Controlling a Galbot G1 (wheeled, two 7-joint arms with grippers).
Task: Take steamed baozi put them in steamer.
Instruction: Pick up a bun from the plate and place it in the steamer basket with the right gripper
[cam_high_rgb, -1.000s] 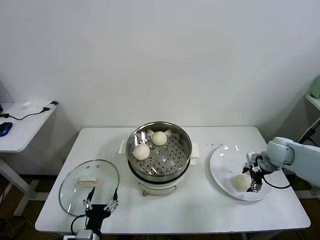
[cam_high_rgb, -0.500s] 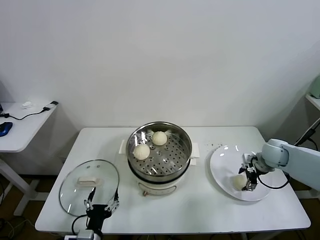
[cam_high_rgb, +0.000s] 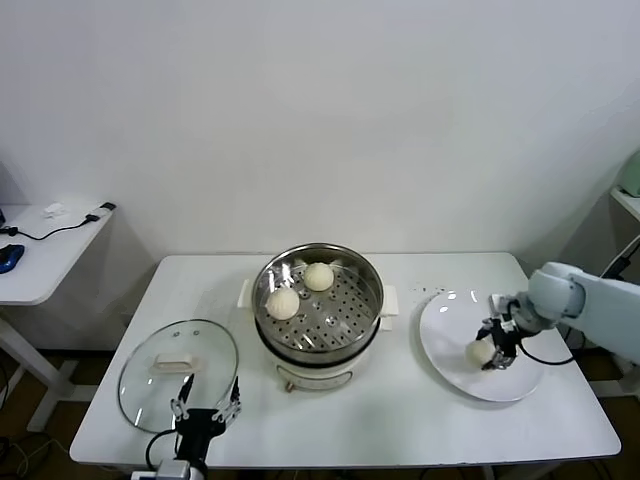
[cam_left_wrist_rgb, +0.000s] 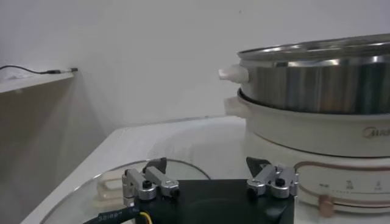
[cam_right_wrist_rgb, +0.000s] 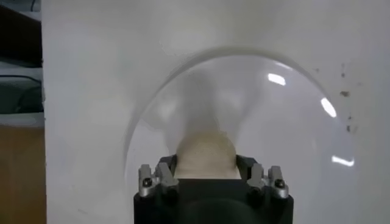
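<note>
The steamer (cam_high_rgb: 356, 318) is a shiny steel basket on a white pot at the table's middle. Two baozi lie in it, one at the left (cam_high_rgb: 283, 303) and one at the back (cam_high_rgb: 319, 276). My right gripper (cam_high_rgb: 492, 350) is over the white plate (cam_high_rgb: 450, 320) at the right, shut on a third baozi (cam_high_rgb: 479, 351). In the right wrist view that baozi (cam_right_wrist_rgb: 205, 149) sits between the fingers (cam_right_wrist_rgb: 166, 164) of the right gripper (cam_right_wrist_rgb: 205, 163). My left gripper (cam_high_rgb: 205, 400) is open and empty at the table's front left. A fourth baozi is not in view.
The round glass lid (cam_high_rgb: 150, 385) with a white handle lies flat at the front left, partly under the left gripper (cam_left_wrist_rgb: 207, 164). The pot (cam_left_wrist_rgb: 317, 128) stands to the right of it. A side table (cam_high_rgb: 40, 250) stands farther to the left.
My right gripper has closed round the baozi on the plate and shifted it a little toward the back. The left arm has not moved.
</note>
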